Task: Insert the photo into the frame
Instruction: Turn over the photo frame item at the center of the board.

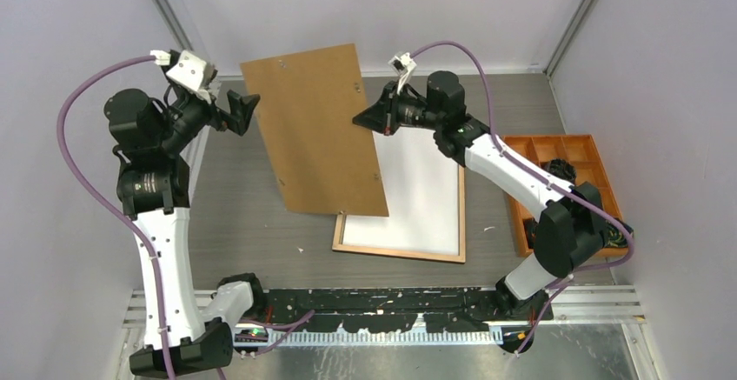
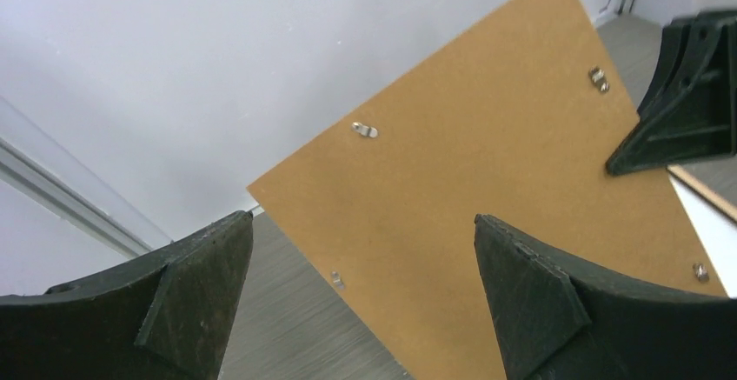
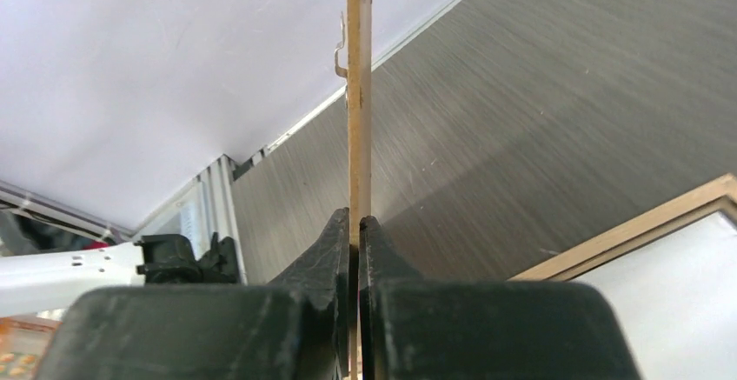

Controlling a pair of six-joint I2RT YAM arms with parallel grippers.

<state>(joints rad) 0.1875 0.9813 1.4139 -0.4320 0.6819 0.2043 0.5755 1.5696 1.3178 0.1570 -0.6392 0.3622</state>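
Note:
The frame (image 1: 400,251) lies flat on the table, light wood side up. A white sheet (image 1: 417,197) fills its opening; it looks like the photo's plain white back, with no picture side showing. My right gripper (image 1: 358,121) is shut on the right edge of the brown backing board (image 1: 313,128) and holds it tilted up above the frame's left part. The right wrist view shows the board edge-on (image 3: 358,93) pinched between the jaws (image 3: 356,223), with the frame's corner (image 3: 626,228) below. My left gripper (image 1: 249,112) is open and empty beside the board's left edge; in its own view (image 2: 363,223) the board (image 2: 487,163) fills the background.
An orange compartment tray (image 1: 591,150) holding small dark items stands at the right, beside the right arm. White walls close the table on the left, back and right. Metal clips (image 2: 365,130) stick out of the board's face.

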